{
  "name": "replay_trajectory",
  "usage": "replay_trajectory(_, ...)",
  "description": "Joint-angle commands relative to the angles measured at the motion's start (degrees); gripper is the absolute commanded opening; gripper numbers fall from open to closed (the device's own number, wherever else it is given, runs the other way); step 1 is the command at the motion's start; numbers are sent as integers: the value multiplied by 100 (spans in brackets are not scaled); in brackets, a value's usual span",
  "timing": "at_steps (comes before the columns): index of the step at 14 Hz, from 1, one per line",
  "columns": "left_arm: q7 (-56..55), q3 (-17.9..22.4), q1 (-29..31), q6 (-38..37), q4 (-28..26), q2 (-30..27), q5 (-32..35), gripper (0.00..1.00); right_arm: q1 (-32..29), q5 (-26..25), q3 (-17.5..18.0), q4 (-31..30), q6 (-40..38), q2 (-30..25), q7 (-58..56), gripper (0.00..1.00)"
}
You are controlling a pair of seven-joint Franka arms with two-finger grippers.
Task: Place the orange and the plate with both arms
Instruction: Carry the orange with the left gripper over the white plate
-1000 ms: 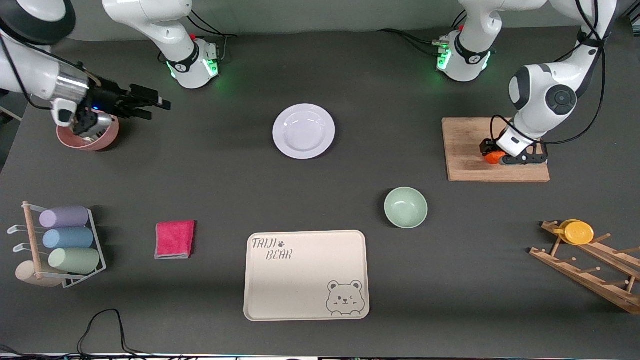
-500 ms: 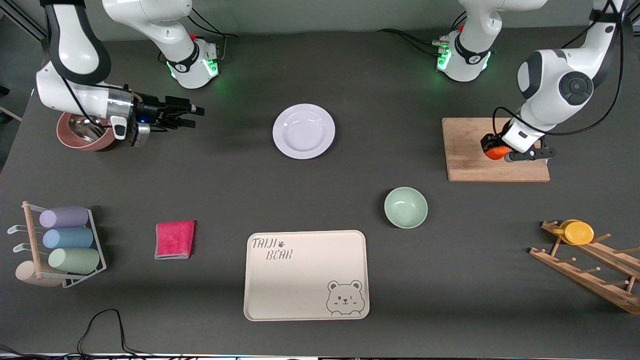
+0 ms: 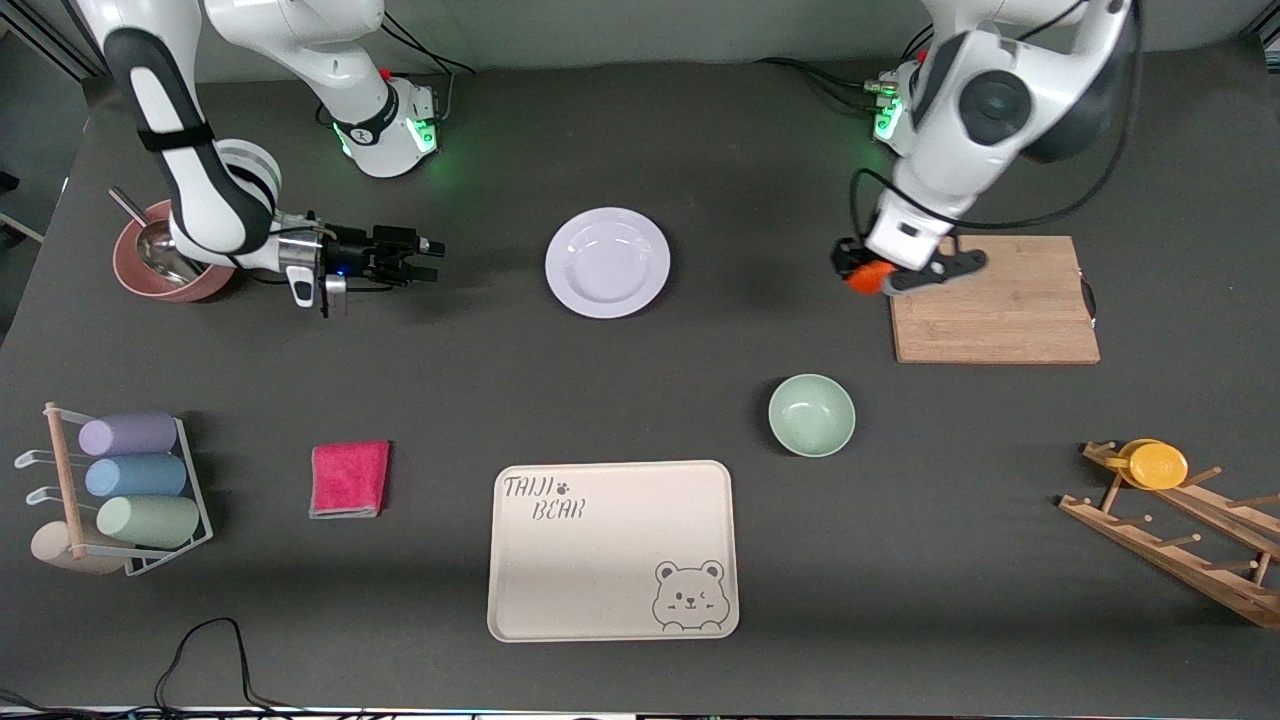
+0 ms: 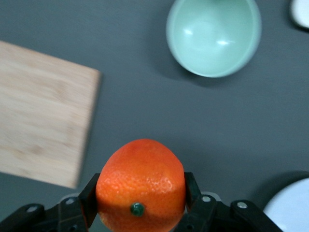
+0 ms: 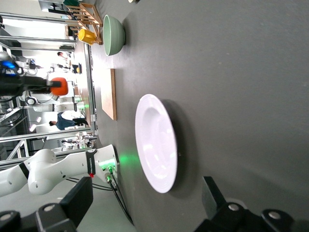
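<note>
The left gripper (image 3: pixel 868 279) is clamped on the small round bright-orange fruit (image 3: pixel 866 278), holding it in the air over the dark grey table (image 3: pixel 500 380), just off the edge of the rectangular wooden cutting board (image 3: pixel 1000 300) that faces the plate. In the left wrist view the orange (image 4: pixel 141 186) sits squeezed between the two black fingers (image 4: pixel 88 199), with the board's corner (image 4: pixel 43 130) and the mint-green bowl (image 4: pixel 213 35) below it. The round pale lavender-white plate (image 3: pixel 607 262) lies flat on the table between the two arms' bases, farther from the front camera than the cream rectangular tray printed with a bear (image 3: pixel 612 548). The right gripper (image 3: pixel 425 259) hangs low over the table between the plate and a pink bowl holding a metal ladle (image 3: pixel 165 265), its fingers spread wide with nothing in them and pointing toward the plate; the right wrist view shows the plate (image 5: pixel 157 142) on edge ahead of it. The mint-green bowl (image 3: pixel 811 414) stands nearer the front camera than the board. A folded magenta cloth (image 3: pixel 349 478) lies beside the tray, toward the right arm's end of the table.
</note>
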Motion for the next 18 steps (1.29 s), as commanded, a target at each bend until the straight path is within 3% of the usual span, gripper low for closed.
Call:
replay_trajectory(1,-1204,-726,-4,-179,783,570,-111,23,50,535,-43,108,-187,652,-717,100)
replay_trajectory(5,-2673,-1782,-169,-91,1793,1571,-33,23,94,932,-26,108,-250,1005,-1088,100)
replay_trajectory(9,-3798,-1819,-1074,83,2726,2854,694,23,506,1475,-35,117,-241,1110,-1167,97)
replay_trajectory(13,-5098,-1758,-1848,804,3069,3988,2020,24,542,1512,-43,125,-241,1128,-1237,52)
replay_trajectory(15,-5479,-1758,-1910,831,3446,4524,2585,24,542,1512,-43,125,-241,1119,-1237,33)
replay_trajectory(16,-5497,-1758,-1937,771,3683,4779,2648,24,542,1504,-43,125,-232,1128,-1246,28)
replay_trajectory(18,-5498,-1758,-2016,761,3887,5062,2753,24,533,1503,-43,125,-232,1137,-1307,28)
